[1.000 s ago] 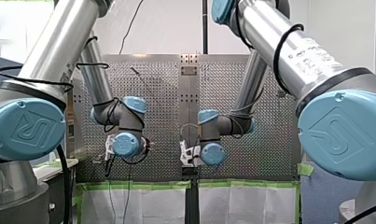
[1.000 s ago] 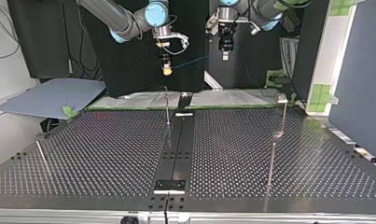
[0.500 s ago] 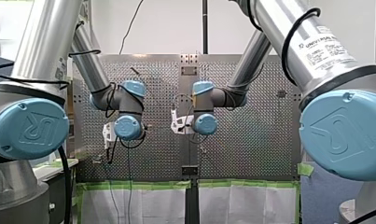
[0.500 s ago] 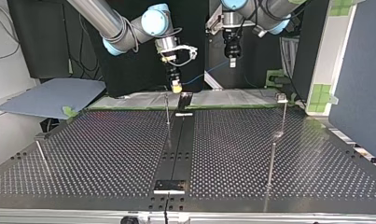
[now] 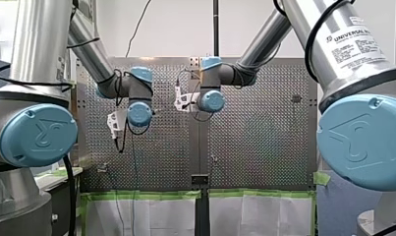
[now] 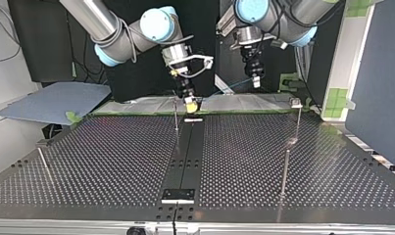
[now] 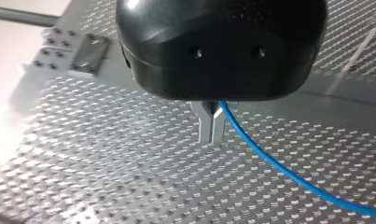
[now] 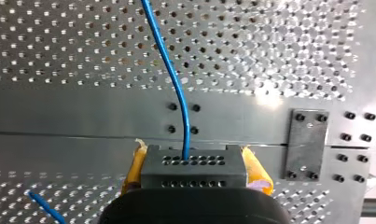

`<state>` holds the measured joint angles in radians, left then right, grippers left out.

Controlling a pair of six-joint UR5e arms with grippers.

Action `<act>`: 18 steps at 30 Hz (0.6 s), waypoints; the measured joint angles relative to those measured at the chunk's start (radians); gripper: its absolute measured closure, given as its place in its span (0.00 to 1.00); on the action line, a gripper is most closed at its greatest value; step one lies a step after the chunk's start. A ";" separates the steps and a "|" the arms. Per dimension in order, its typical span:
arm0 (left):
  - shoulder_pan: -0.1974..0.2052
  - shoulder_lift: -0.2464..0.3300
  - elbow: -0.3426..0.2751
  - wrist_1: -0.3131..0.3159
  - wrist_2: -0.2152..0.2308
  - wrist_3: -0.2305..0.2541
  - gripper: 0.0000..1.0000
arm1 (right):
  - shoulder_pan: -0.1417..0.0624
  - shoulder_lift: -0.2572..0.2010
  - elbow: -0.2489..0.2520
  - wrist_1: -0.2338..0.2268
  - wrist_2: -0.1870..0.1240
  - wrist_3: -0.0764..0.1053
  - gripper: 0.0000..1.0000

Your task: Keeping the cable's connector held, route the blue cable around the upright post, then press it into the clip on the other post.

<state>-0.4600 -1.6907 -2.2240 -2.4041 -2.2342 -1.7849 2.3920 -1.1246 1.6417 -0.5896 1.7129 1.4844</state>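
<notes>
While the blue cable runs clear through the air between the two grippers, no routing has been done yet. Its dark connector sits clamped between the yellow pads of my right gripper, with the cable leaving the block straight ahead of the fingers. My left gripper has its metal fingers pinched together on the cable further along, and the line trails off beside them.

In the top view the right gripper hangs at about 3 to 4 o'clock from the tip of the thin upright post. It is near the post, but I cannot tell whether the two touch. The left gripper is at 2 o'clock from the right one, well apart from it. The cable wraps nothing and lies in no clip, so I judge that the connector hold is the only part done. The loop around the post and the press into the clip are both left.

One more post stands toward 3 o'clock on the perforated table, and a short leaning one is at 8 o'clock. I cannot tell which of them carries the clip.

In the front view my right arm's tube reads "UNIVERSAL ROBOTS". The finer lines under it are too small to read. The blue joint caps bear an embossed UR emblem.
</notes>
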 joint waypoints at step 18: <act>0.138 0.151 0.132 -0.152 0.105 0.044 1.00 | 0.000 -0.008 -0.122 0.098 -0.008 0.002 1.00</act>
<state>-0.3224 -1.5392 -2.0917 -2.5557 -2.1293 -1.7414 2.3922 -1.1331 1.5198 -0.4915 1.7048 1.4868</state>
